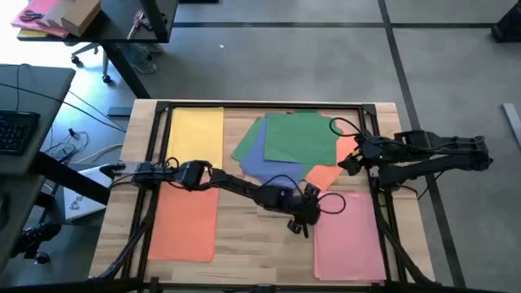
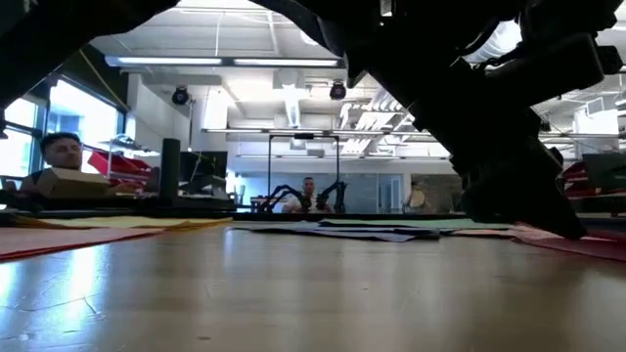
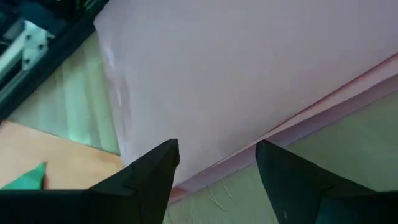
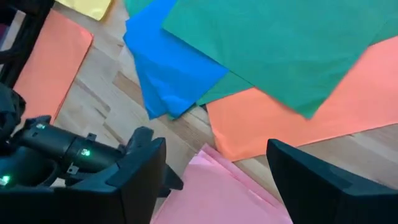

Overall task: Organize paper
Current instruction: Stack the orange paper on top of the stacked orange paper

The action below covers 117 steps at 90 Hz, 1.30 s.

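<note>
The wooden counter carries sheets of coloured paper spread across it. A yellow stack lies at the far left, with an orange stack just in front of it on the near left. At the near right lies a pink stack. In the far middle sits a loose heap: a green sheet on top, a blue sheet poking out from under its left side, and an orange sheet showing under its near right edge, just beside the pink stack's far corner.

The left arm reaches from the left side across the middle of the counter, and the left gripper hangs just at the pink stack's left edge. In the left wrist view its two dark fingers stand apart with nothing between them, the pale pink paper filling the space ahead, several sheet edges showing stepped at the stack's side.

The right arm comes in from the right, and the right gripper hovers over the right part of the heap, above the loose orange sheet. In the right wrist view its fingers are spread wide and hold nothing; the green, blue, orange and pink paper all lie below it
</note>
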Each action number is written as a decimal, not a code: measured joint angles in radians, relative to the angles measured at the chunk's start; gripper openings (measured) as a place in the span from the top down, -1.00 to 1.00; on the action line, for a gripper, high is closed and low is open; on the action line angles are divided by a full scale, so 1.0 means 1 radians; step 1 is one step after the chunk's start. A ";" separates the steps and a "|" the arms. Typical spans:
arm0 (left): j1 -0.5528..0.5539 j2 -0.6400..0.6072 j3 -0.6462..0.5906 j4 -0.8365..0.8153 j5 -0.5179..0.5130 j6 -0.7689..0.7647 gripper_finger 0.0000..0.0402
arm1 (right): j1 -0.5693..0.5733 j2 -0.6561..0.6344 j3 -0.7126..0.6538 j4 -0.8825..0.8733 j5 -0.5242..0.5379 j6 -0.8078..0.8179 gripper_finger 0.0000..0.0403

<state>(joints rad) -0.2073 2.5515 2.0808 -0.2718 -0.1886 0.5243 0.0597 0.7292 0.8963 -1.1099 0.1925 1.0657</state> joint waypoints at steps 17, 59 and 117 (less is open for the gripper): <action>0.012 -0.001 0.000 -0.009 0.015 0.001 -0.04 | 0.000 0.000 0.000 0.013 -0.010 0.000 -0.31; 0.007 -0.035 0.000 -0.120 0.059 0.000 -0.04 | 0.000 0.000 0.000 0.021 -0.007 -0.001 -0.31; -0.008 0.019 -0.038 0.074 0.083 -0.052 -0.04 | 0.002 0.024 0.000 0.040 -0.014 -0.001 -0.31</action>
<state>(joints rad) -0.2153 2.5701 2.0426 -0.1982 -0.1061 0.4721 0.0620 0.7534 0.8963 -1.0703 0.1789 1.0650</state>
